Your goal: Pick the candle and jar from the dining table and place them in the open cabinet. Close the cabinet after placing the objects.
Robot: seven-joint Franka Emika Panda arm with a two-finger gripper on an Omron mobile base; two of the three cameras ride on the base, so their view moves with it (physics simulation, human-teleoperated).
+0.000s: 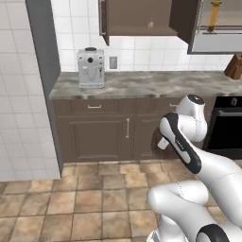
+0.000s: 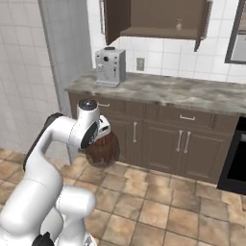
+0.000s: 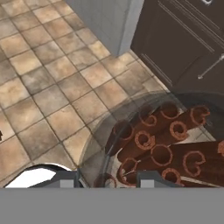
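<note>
My gripper [image 2: 101,136] hangs low in front of the under-counter cupboards, shut on the jar [image 2: 103,151], a clear glass pot filled with reddish-brown rolled sticks. In the hand view the jar [image 3: 162,144] sits right under the fingertips [image 3: 151,178], with brown rolled sticks showing through its top. Behind my forearm a sliver of the jar [image 1: 155,140] peeks out. High on the wall, the dark brown cabinet [image 2: 158,17] stands open. A small pale candle [image 2: 178,24] stands on its shelf, and both the cabinet [image 1: 137,16] and the candle [image 1: 150,23] appear again from the left base camera. The dining table is out of view.
A silver coffee machine [image 2: 109,66] stands on the marble counter [image 2: 192,91] below the cabinet. A grey wall column [image 1: 45,56] juts out at the left, and a black oven [image 1: 227,127] sits at the right. Tiled floor lies open in front.
</note>
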